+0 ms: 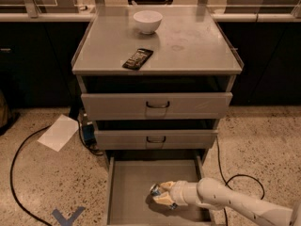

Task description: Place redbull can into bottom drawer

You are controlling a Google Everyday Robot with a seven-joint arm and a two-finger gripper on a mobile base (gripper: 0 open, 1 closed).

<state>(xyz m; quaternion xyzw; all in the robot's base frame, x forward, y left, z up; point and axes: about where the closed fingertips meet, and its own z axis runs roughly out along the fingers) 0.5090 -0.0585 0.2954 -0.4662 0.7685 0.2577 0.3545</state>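
One redbull can [155, 190], one pincer [160, 196] gripping it — inside bottom drawer [129, 187].

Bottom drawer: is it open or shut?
Open. The bottom drawer is pulled out with its grey floor showing, and the gripper holds the redbull can just above that floor.

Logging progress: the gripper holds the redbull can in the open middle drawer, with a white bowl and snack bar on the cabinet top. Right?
Wrong drawer: the camera view shows the gripper holding the redbull can in the open bottom drawer. The white bowl and snack bar are on the cabinet top.
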